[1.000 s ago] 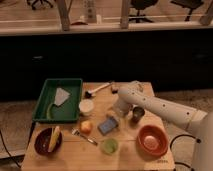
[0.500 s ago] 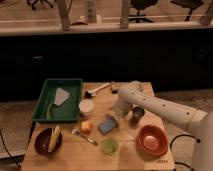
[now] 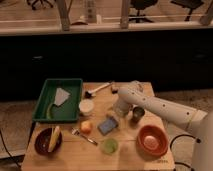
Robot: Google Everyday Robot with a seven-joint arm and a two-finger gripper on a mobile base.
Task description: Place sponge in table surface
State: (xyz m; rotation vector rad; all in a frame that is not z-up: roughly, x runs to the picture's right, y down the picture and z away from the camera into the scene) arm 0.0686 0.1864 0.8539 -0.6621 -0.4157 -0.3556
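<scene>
Behind your light tan wooden plank worktop (image 3: 129, 159) runs a dark low wall, with chair legs and pale posts on the floor beyond it. Your white arm (image 3: 160, 106) reaches in from the right, bends at a rounded elbow near the far edge, and drops toward the middle of the worktop. Your hand (image 3: 113, 115) sits at its lower end, right above the small flat blue-grey rectangular sponge (image 3: 108, 125); you cannot tell from this view whether it is spread or pinching the sponge. The sponge lies tilted near the centre of the worktop, between the orange ball-like fruit (image 3: 86, 127) on its left and the small dark metal cup (image 3: 137, 114) on its right. Just in front of it stands a small green cup (image 3: 109, 146). To your far left you have a green rectangular tray (image 3: 46, 94) holding a pale grey-white angular piece (image 3: 61, 96). An orange-red round bowl (image 3: 152, 141) rests at the front right, and a dark brown bowl (image 3: 42, 145) at the front left.
</scene>
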